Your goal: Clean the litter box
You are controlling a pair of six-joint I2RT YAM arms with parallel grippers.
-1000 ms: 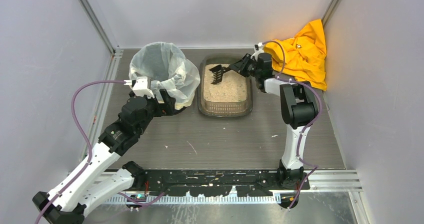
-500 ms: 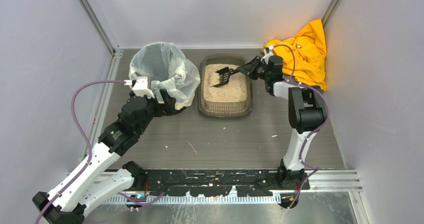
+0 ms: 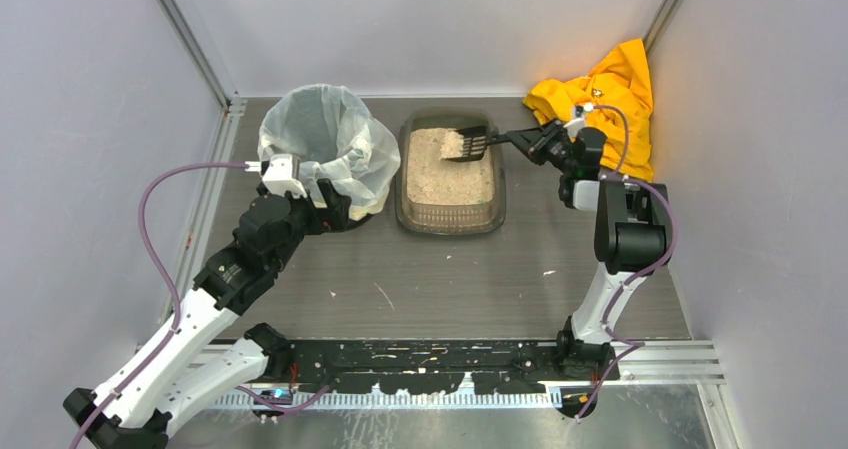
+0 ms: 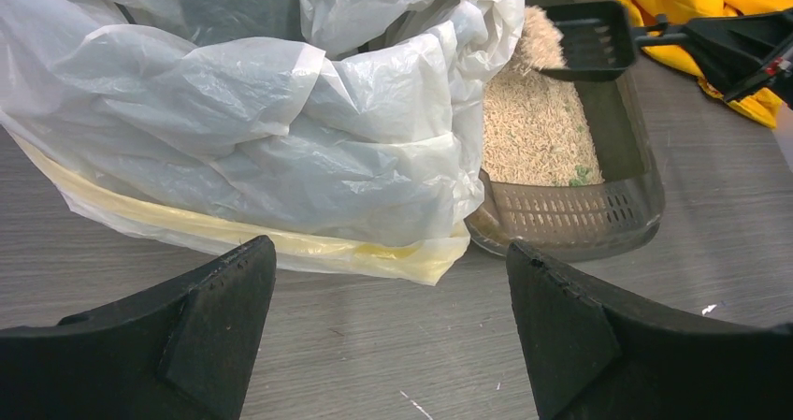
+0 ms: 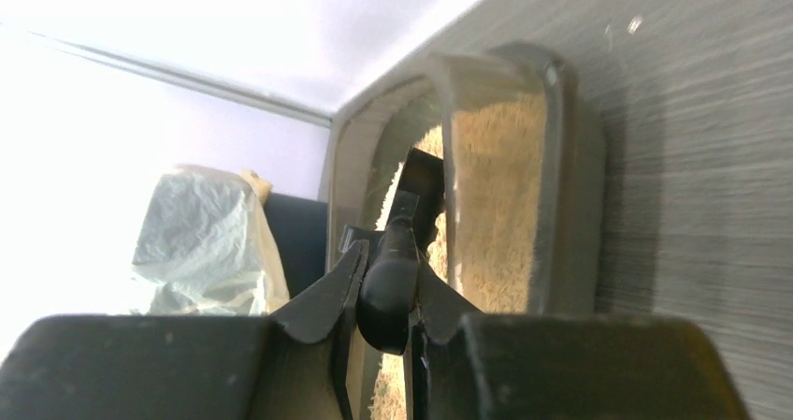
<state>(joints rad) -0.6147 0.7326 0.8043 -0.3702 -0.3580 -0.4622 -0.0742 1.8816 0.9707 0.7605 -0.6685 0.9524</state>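
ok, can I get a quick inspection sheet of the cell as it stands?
Surface: grey wood-grain table, with a few pale specks on it.
Job's things: litter box at far centre, filled with granules, with greenish bits towards its near end. A black scoop is over its far right corner and appears to carry granules.
Clutter: yellow cloth bunched in the far right corner. A bin with a white liner stands left of the box.
Hands: left hand is open and empty, at the bin's near side. Right hand is shut on the scoop handle.
Cables: a purple cable loops off the left arm and another runs along the right arm.
Surroundings: plain grey walls. Nothing else seen.
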